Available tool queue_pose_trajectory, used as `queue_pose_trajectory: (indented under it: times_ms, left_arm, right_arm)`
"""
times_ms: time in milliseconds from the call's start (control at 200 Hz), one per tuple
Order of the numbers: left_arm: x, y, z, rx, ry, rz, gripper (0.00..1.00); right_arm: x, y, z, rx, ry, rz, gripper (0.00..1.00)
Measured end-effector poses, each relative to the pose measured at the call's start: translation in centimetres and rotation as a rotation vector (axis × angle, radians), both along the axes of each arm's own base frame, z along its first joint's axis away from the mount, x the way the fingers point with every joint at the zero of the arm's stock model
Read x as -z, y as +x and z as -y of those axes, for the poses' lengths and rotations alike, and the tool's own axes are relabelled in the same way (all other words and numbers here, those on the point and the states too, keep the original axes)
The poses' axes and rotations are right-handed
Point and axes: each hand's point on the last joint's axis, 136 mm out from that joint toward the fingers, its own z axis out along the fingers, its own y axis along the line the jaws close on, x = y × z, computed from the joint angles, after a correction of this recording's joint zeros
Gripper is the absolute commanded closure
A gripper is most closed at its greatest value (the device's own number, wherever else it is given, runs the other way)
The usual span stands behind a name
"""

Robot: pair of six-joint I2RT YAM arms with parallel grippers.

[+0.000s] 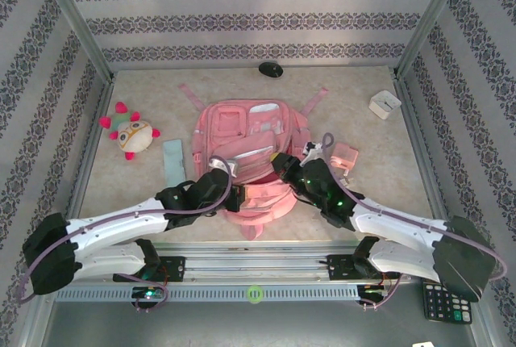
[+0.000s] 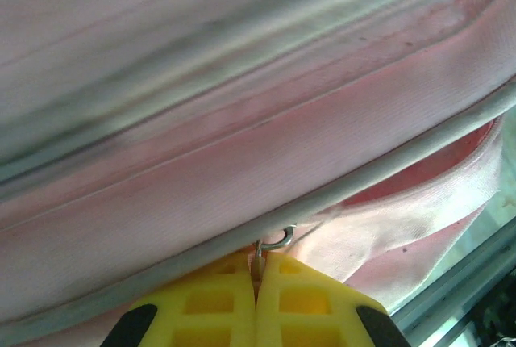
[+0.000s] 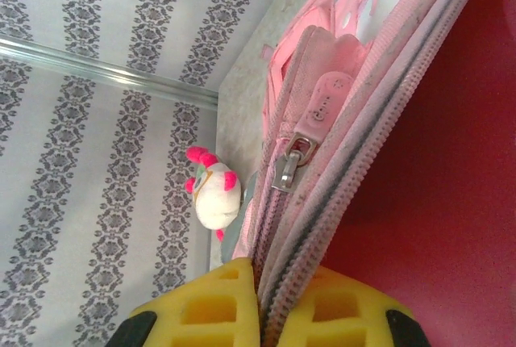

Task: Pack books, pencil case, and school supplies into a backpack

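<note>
**Jaws pinch zip ring [image 2: 278, 240] and backpack [image 1: 242, 133] rim**

Left jaws, yellow, are pressed together on the small metal zip ring at the grey zip line. Right jaws clamp the zip-edged rim, red lining beside them. The backpack lies mid-tabletop [image 1: 387, 165], the pencil case [image 1: 174, 156] just left of it and a pink block [image 1: 348, 158] near its right.

The left arm [image 1: 109, 230] and right arm [image 1: 399, 230] had white shells, black joint housings and purple cables [image 1: 129, 215]. Yellow fingers [image 2: 211, 305] bore square recesses.
</note>
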Motion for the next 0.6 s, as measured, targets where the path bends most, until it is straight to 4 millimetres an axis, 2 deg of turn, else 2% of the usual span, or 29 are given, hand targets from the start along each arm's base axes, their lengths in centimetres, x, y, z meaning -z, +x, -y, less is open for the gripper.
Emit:
queue_pose_trajectory:
  times_ms: [100,205,290,380,480,600]
  left_arm:
    - [-0.6,0.2,-2.2,-0.052,-0.016,0.031,1.0]
    - [0.4,0.7,-5.2,-0.121,0.015,0.041,1.0]
    - [0.6,1.0,-6.0,-0.129,0.034,0.05,1.0]
    - [0.6,1.0,-6.0,-0.094,0.049,0.062,1.0]
    - [0.6,0.6,-5.5,-0.033,0.063,0.073,1.0]
    - [0.5,0.5,-5.1,0.027,0.074,0.092,1.0]
  right_arm:
    - [-0.4,0.4,2.1,-0.002,0.027,-0.012,1.0]
    - [-0.8,0.8,3.8,-0.007,0.056,-0.022,1.0]
    - [-0.5,0.8,4.1,-0.044,0.068,-0.046,1.0]
    - [0.0,0.9,4.3,-0.074,0.074,-0.068,1.0]
    - [0.6,1.0,4.5,-0.104,0.059,-0.079,0.7]
    - [1.3,1.0,4.8,-0.154,-0.011,-0.088,0.5]
